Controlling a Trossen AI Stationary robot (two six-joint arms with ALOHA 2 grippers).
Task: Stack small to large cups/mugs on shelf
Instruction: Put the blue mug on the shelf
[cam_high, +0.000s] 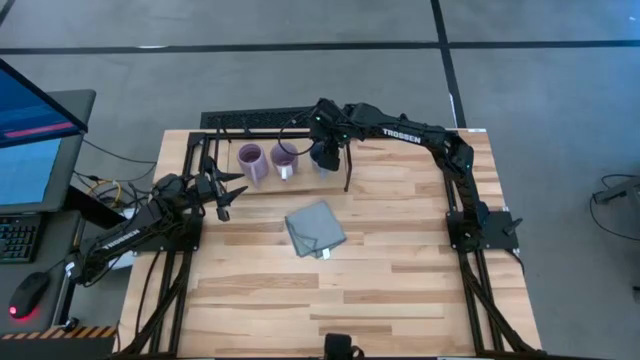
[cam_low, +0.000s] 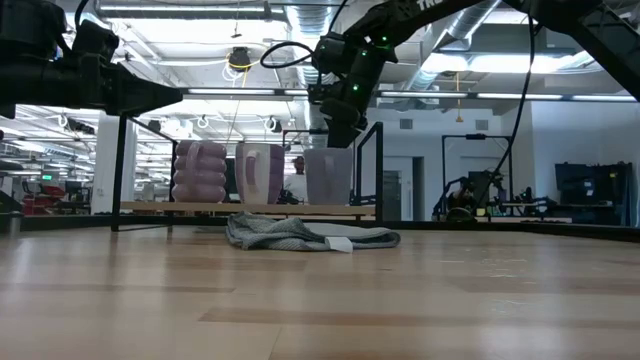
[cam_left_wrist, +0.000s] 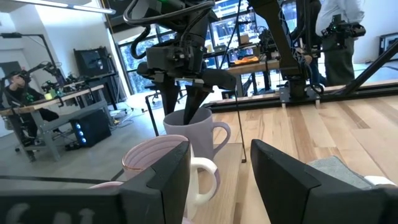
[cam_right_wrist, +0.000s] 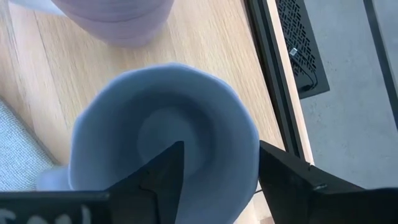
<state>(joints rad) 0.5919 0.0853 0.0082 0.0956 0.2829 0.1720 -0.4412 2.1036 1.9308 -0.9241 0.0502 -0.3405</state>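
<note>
Three mugs stand upright in a row on the wood shelf (cam_high: 300, 180): light purple (cam_high: 250, 163), darker purple with a white handle (cam_high: 285, 160), and blue-grey (cam_high: 322, 160). My right gripper (cam_right_wrist: 221, 149) hangs over the blue-grey mug (cam_right_wrist: 155, 124), pointing down and open. One finger is inside the mug and one outside its far wall, with a wide gap between them. The mug rests by its base on the shelf board (cam_low: 250, 208). My left gripper (cam_high: 225, 198) is open and empty, held above the table left of the shelf and facing the mugs (cam_left_wrist: 199, 134).
A folded grey-blue cloth (cam_high: 315, 228) lies on the tabletop in front of the shelf. The shelf's black upright divider (cam_low: 378, 165) stands just right of the blue-grey mug. Black frame rods run along the shelf's back (cam_high: 260, 120).
</note>
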